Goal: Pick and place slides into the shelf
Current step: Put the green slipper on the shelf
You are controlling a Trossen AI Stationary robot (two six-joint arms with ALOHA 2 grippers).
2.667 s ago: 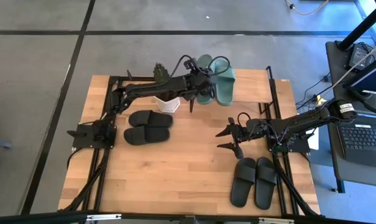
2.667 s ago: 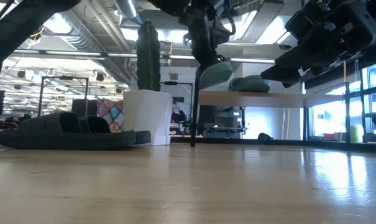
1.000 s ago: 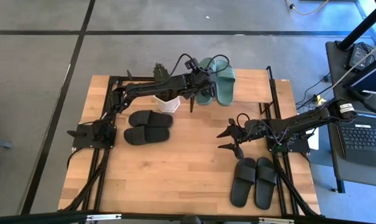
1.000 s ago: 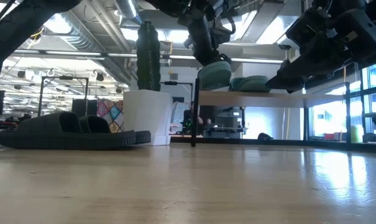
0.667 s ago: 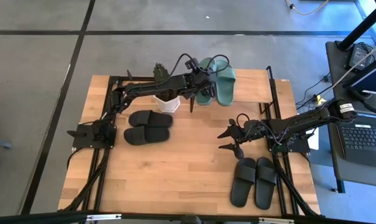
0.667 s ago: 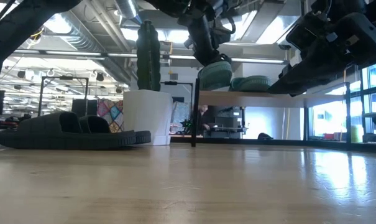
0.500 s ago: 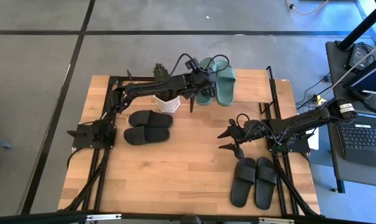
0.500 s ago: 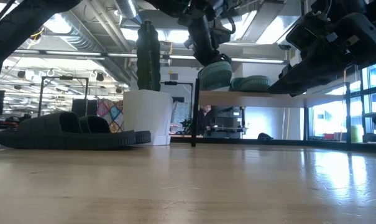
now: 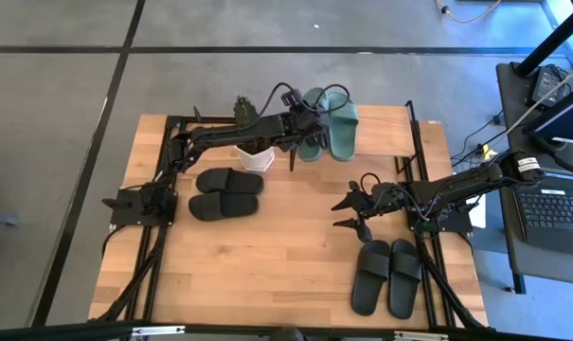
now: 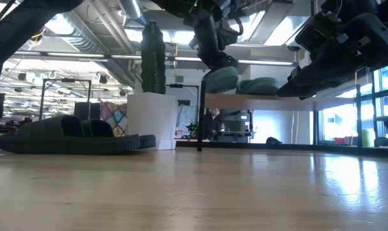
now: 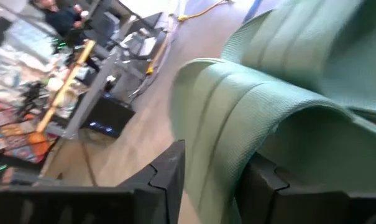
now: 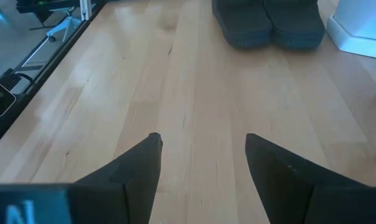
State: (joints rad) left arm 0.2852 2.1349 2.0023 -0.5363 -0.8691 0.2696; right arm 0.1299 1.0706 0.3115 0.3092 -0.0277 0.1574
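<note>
My left gripper [image 9: 306, 126] reaches to the shelf [image 9: 381, 133] at the table's far edge and is part open around the strap of a sage-green slide [image 9: 313, 121]. The second green slide [image 9: 342, 123] lies beside it on the shelf's top board [image 10: 264, 101]. In the low view both green slides [image 10: 220, 80] [image 10: 261, 86] sit on that board. One black pair [image 9: 224, 192] lies sole-down on the table's left half, the other [image 9: 387, 275] near the right near corner. My right gripper [image 9: 349, 212] hovers open over the table's middle right. My left gripper has the green slide's wide strap at its side edge [image 11: 215, 155] loose between the two fingers [image 11: 166, 180]. It comes slanting down from above and from the table's left [image 10: 210, 38]. The slide sits about level, its sole [image 10: 219, 91] on the shelf's top board.
A white pot [image 9: 253, 156] with a tall cactus [image 10: 152, 58] stands just left of the shelf, under my left arm. The shelf's black post [image 10: 199, 122] stands on the table. Bare tabletop [image 12: 194, 99] lies ahead of my right gripper.
My left gripper has sunk a little and the green slide has come down from a slight tilt to lie level on the shelf's top board beside the other green one. My right gripper has dropped slightly toward the table.
</note>
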